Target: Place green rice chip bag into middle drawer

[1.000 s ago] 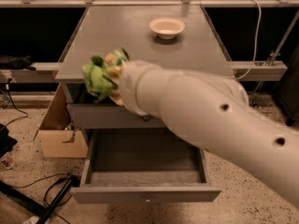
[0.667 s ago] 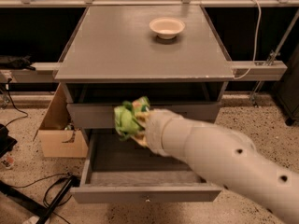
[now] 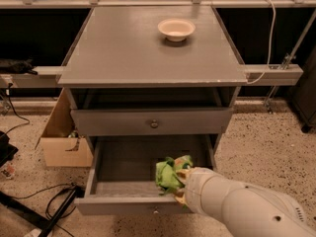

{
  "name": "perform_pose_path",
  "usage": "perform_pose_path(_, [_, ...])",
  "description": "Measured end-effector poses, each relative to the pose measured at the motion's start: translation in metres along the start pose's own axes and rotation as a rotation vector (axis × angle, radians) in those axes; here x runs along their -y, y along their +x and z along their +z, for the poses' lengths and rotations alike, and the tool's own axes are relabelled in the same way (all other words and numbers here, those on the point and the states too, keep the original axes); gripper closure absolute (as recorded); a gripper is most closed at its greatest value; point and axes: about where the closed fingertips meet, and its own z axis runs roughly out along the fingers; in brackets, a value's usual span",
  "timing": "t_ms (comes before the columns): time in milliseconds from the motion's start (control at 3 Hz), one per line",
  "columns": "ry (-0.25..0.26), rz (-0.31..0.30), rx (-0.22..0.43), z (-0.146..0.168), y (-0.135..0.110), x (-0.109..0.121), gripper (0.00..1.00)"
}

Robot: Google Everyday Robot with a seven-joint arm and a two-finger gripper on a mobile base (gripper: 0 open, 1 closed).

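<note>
The speckled stone floor (image 3: 266,147) is lying all around, hard and dotted with little dark spots. A big grey wooden cabinet (image 3: 128,53) is standing on it, with a flat, smooth, square top. A fat white arm (image 3: 237,209) is reaching in from the bottom right corner. It is round like a tube and is looking smooth and hard, like plastic. The middle drawer (image 3: 128,164) is sticking out wide open. It is a wide, shallow box shape with a dark grey inside and a low front wall. Above it, another drawer front (image 3: 113,123) is sitting shut, a long flat grey board. A brown cardboard box (image 3: 61,132) is standing on the floor just beside the cabinet's left side, with a flap leaning up. Black cables (image 3: 54,201) are curling on the floor at the lower left. A small round white bowl (image 3: 176,29) is sitting on the cabinet top, near the back. The green rice chip bag (image 3: 168,174) is bright, crinkly and scrunched up, and it is sitting inside the middle drawer, toward the right side. The gripper (image 3: 180,185) is poking out of the end of the arm, low inside that drawer, and it is squeezing the bag between its pale yellow tips. A tiny round metal knob (image 3: 154,124) is shining in the middle of the shut drawer front.
</note>
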Motion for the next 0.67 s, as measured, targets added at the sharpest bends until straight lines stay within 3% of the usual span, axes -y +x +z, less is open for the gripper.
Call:
perform_pose_path(333, [0.006, 0.030, -0.035, -0.0062, 0.0226, 0.0030, 1.00])
perform_pose_path(667, [0.001, 0.016, -0.021, 0.0010, 0.0139, 0.0082, 1.00])
